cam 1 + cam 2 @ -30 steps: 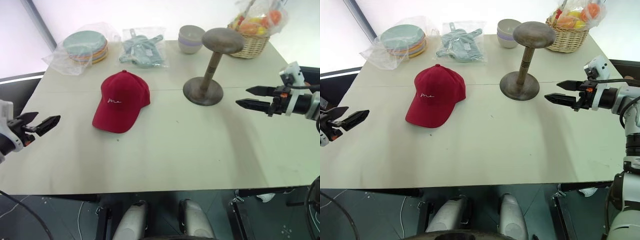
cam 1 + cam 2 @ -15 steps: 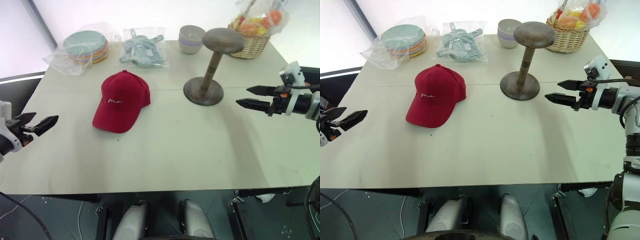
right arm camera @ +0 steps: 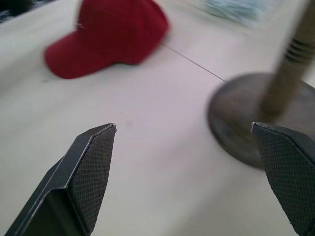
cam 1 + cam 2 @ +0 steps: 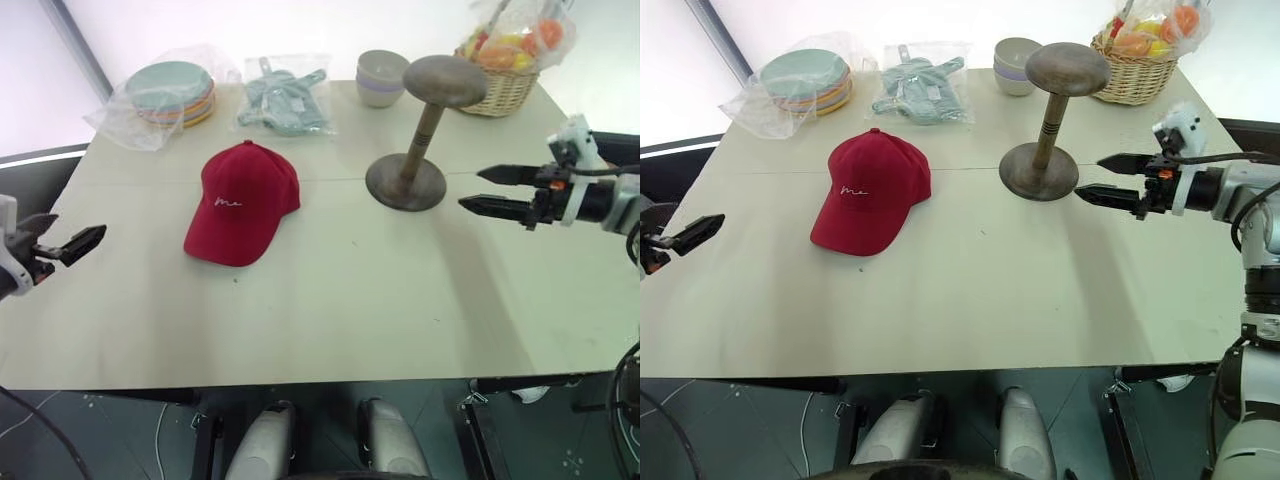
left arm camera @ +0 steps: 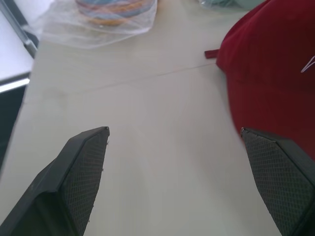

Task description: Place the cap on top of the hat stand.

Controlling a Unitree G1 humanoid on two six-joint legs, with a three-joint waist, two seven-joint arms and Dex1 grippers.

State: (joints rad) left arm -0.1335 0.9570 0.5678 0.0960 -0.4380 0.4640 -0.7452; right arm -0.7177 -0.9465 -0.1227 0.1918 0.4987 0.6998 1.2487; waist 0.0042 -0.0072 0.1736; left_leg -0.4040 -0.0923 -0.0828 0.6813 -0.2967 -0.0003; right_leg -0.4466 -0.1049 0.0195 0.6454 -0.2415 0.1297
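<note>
I see the red fabric baseball cap (image 4: 242, 203) lying flat on the pale table (image 4: 330, 300), left of centre, its curved brim toward the near edge and small white cursive stitching on its front. Nothing touches it. To its right, well apart, stands the brown wooden hat stand (image 4: 420, 130), upright on a round flat base, with a thin post and a wide domed top that is bare.

Along the far edge of the table I see, from left to right, a stack of pastel plates in a clear plastic bag (image 4: 170, 93), a clear bag of pale blue utensils (image 4: 285, 97), stacked pale bowls (image 4: 382, 77) just behind the stand, and a wicker basket of wrapped fruit (image 4: 508, 58) at the far right corner. A thin seam crosses the tabletop behind the cap. Beyond the table the room is bright white, with a dark frame at the far left.

My left gripper (image 4: 62, 244) hovers just inside the left edge of the table, pointing inward, its two black fingers spread wide and empty. My right gripper (image 4: 1102, 177) reaches in from the right, just beside the stand's base, fingers also spread wide, holding nothing.
</note>
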